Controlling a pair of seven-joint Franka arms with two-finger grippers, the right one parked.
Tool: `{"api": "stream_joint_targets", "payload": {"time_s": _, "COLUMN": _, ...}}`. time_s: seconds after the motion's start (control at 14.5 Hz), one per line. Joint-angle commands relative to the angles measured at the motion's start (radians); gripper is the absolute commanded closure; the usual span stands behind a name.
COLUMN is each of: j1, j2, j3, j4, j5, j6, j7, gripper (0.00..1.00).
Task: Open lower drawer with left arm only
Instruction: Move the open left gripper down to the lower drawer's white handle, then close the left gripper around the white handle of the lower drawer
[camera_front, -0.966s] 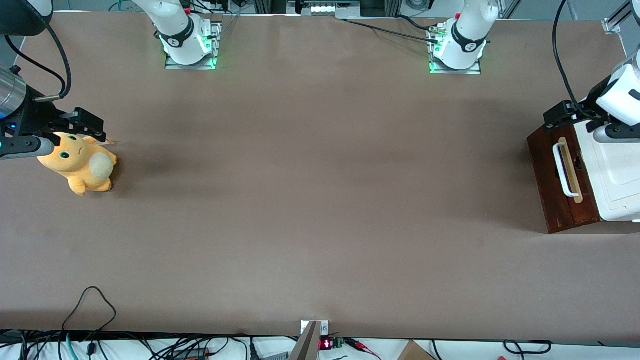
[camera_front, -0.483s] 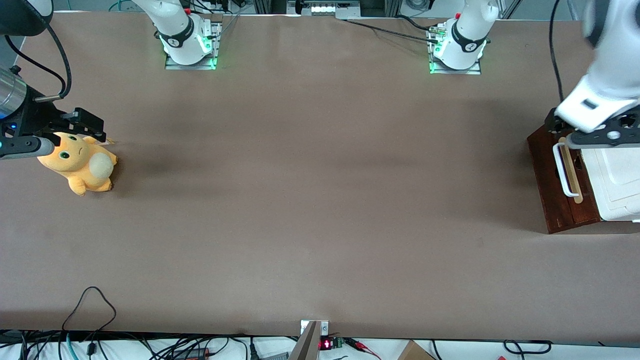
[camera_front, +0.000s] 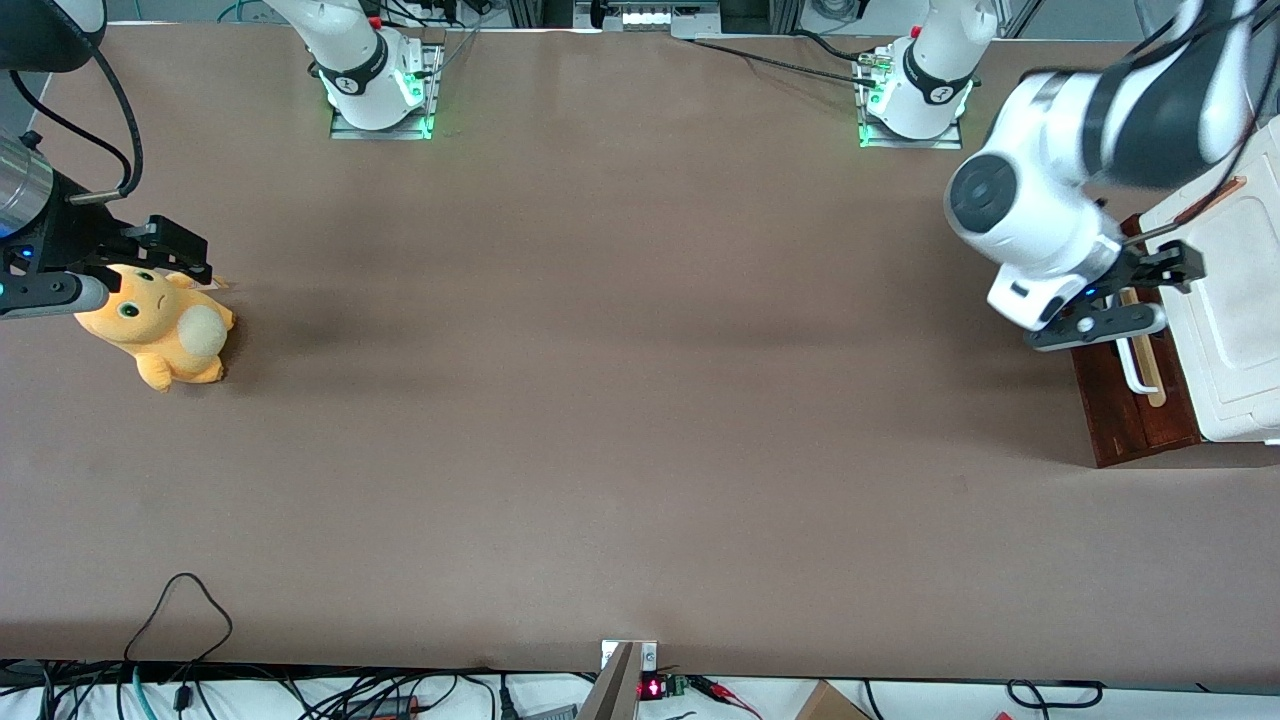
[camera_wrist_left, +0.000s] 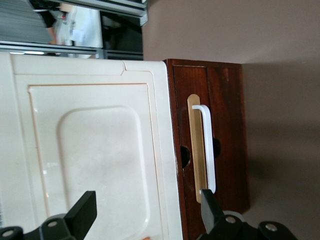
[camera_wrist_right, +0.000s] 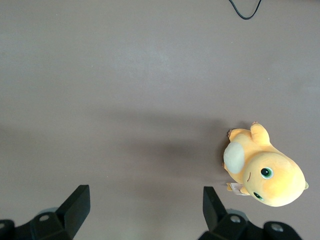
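Note:
The lower drawer (camera_front: 1128, 415) is a dark red-brown front with a white loop handle (camera_front: 1136, 378) on a pale wood strip, at the foot of a white cabinet (camera_front: 1240, 330) at the working arm's end of the table. The left arm (camera_front: 1040, 200) reaches over the drawer front. Its gripper (camera_front: 1138, 295) hovers above the handle's farther end, open and holding nothing. In the left wrist view the gripper (camera_wrist_left: 147, 215) spans the cabinet top (camera_wrist_left: 90, 150) and the drawer front (camera_wrist_left: 227, 125). One fingertip (camera_wrist_left: 209, 210) overlaps the handle's (camera_wrist_left: 210, 150) end. No inner boards show.
An orange plush toy (camera_front: 160, 325) lies at the parked arm's end of the table, also seen in the right wrist view (camera_wrist_right: 265, 172). Two arm bases (camera_front: 915, 95) stand along the table's farthest edge. A black cable loop (camera_front: 185, 600) lies near the front edge.
The left arm has swung from over the cabinet out toward the table's middle, and its gripper now hangs over the drawer front. The drawer has not moved.

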Motion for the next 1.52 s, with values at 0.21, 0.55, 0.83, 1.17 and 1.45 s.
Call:
{"api": "stream_joint_targets", "payload": {"time_s": 0.21, "j1": -0.004, "j2": 0.250, "j3": -0.011, "j4": -0.066, "j5": 0.229, "j6": -0.147, "j7": -0.355, "gripper": 0.08}}
{"api": "stream_joint_targets", "payload": {"time_s": 0.55, "j1": 0.010, "j2": 0.399, "j3": -0.004, "j4": -0.047, "j5": 0.369, "j6": -0.219, "j7": -0.429, "gripper": 0.08}}
{"api": "stream_joint_targets", "payload": {"time_s": 0.83, "j1": 0.024, "j2": 0.491, "j3": 0.024, "j4": -0.033, "j5": 0.471, "j6": -0.279, "j7": -0.490, "gripper": 0.10}}
{"api": "stream_joint_targets", "payload": {"time_s": 1.17, "j1": 0.041, "j2": 0.536, "j3": 0.028, "j4": -0.024, "j5": 0.495, "j6": -0.296, "j7": -0.510, "gripper": 0.18}}
{"api": "stream_joint_targets", "payload": {"time_s": 1.45, "j1": 0.048, "j2": 0.537, "j3": 0.041, "j4": -0.014, "j5": 0.501, "j6": -0.295, "j7": -0.509, "gripper": 0.40}}
